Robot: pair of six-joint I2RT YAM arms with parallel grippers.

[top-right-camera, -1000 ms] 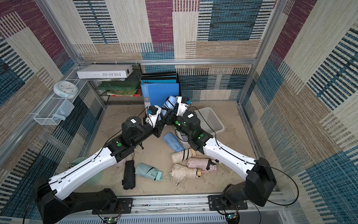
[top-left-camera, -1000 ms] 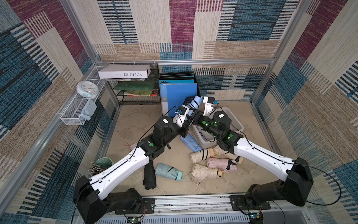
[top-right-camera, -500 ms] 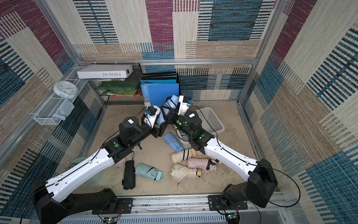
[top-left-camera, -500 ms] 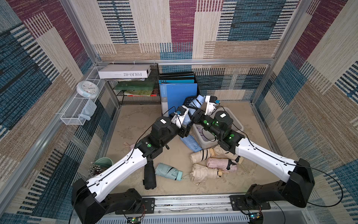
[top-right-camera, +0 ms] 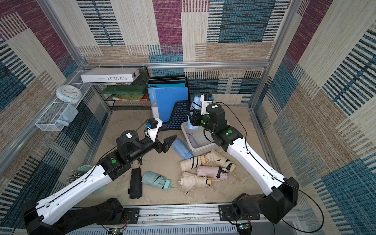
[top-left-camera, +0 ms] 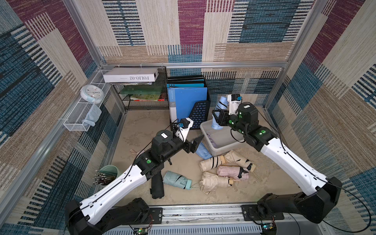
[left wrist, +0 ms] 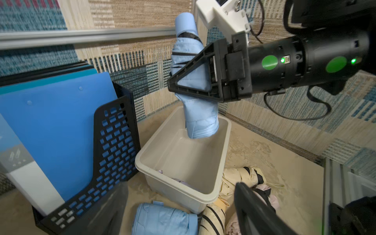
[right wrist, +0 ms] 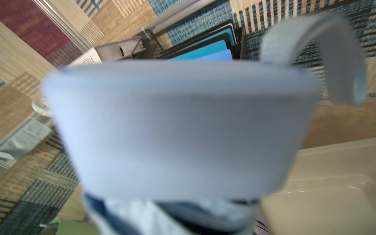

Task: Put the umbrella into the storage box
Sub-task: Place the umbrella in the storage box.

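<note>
A folded light blue umbrella [top-left-camera: 220,104] [top-right-camera: 195,102] [left wrist: 200,120] hangs upright, its lower end above the far end of the light grey storage box [top-left-camera: 220,151] [top-right-camera: 201,150] [left wrist: 177,184]. My right gripper [top-left-camera: 216,119] [top-right-camera: 192,120] is shut on the umbrella's middle; one black finger [left wrist: 193,81] crosses its cloth. The umbrella's handle end [right wrist: 173,132] fills the right wrist view. My left gripper [top-left-camera: 196,142] [top-right-camera: 168,142] [left wrist: 183,215] stands open and empty, raised beside the box's near left corner. A lilac umbrella [top-left-camera: 212,140] lies inside the box.
A second light blue umbrella [top-left-camera: 202,152] [left wrist: 162,219] lies against the box's near side. Beige [top-left-camera: 213,162], pink [top-left-camera: 232,172], mint [top-left-camera: 176,180] and black [top-left-camera: 157,188] umbrellas lie in front. A black file holder [top-left-camera: 200,116] with blue folders stands left of the box. A pen cup [top-left-camera: 106,176] sits front left.
My left gripper has opened, let go of the light blue umbrella and drawn back a little. The right gripper has closed on it and holds it alone over the box.
</note>
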